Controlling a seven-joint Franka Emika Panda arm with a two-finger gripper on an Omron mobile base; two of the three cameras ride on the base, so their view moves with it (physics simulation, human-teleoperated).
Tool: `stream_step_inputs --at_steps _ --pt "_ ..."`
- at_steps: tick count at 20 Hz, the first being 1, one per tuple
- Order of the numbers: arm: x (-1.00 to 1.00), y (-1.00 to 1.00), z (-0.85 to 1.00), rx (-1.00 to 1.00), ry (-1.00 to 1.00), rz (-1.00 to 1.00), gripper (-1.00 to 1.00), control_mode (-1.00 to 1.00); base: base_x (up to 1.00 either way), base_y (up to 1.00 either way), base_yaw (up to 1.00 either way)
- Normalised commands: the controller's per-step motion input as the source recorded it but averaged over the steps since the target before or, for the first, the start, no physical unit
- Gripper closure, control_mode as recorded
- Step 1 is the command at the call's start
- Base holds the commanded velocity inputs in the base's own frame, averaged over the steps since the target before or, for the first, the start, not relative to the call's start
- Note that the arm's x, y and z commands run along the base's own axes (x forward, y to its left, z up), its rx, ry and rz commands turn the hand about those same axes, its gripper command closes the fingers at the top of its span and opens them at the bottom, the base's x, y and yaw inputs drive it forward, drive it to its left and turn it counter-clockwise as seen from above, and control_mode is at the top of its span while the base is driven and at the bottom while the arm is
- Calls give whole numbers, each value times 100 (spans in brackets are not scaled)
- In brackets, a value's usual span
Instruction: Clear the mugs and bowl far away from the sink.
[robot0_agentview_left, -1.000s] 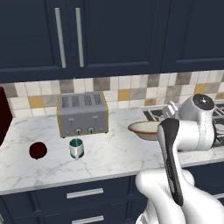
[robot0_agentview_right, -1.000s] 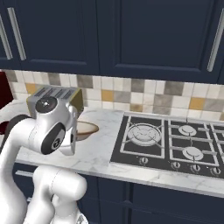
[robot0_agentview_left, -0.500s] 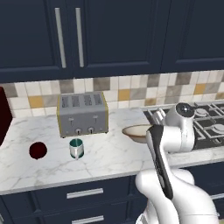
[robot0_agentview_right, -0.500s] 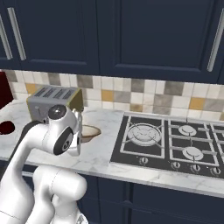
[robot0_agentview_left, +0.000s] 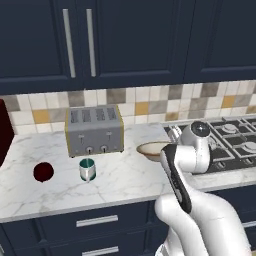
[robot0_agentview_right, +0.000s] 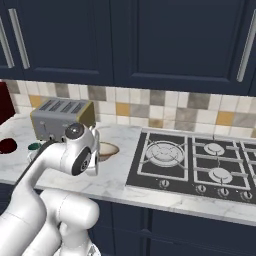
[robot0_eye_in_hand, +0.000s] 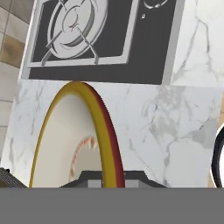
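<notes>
Gripping the bowl (robot0_eye_in_hand: 65, 144) by its rim, the gripper (robot0_eye_in_hand: 107, 177) is nearly closed; both mugs (robot0_agentview_left: 87, 169) are sitting beside the toaster (robot0_agentview_left: 95, 131).

**Counter layout**

The toaster (robot0_agentview_left: 94, 131) stands at the back of the counter (robot0_agentview_left: 125, 182), against the tiled wall. Before it sits one mug (robot0_agentview_left: 87, 169); the other mug (robot0_agentview_left: 43, 171) lies to that one's left, apart from it. The bowl (robot0_agentview_left: 151, 149) is held just above the counter to the toaster's right, between toaster and hob (robot0_agentview_right: 192, 162). In the hand view the bowl (robot0_eye_in_hand: 70, 140) is just beside the hob's (robot0_eye_in_hand: 105, 39) edge. Cabinets (robot0_agentview_left: 100, 42) hang above; drawers (robot0_agentview_left: 95, 222) run below.
</notes>
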Motion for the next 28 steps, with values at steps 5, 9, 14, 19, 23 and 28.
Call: stream_step_inputs --at_steps 5,9,14,19,23,28 --pt "50 0 -30 0 1 0 100 -100 0 0 0" --pt "44 0 -45 1 6 0 100 -100 0 0 0" --pt "34 0 -48 1 5 0 100 -100 0 0 0" --pt "13 0 -45 0 1 0 100 -100 0 0 0" --pt "1 0 -51 1 1 0 100 -100 0 0 0" --pt "0 0 -56 3 2 0 100 -100 0 0 0"
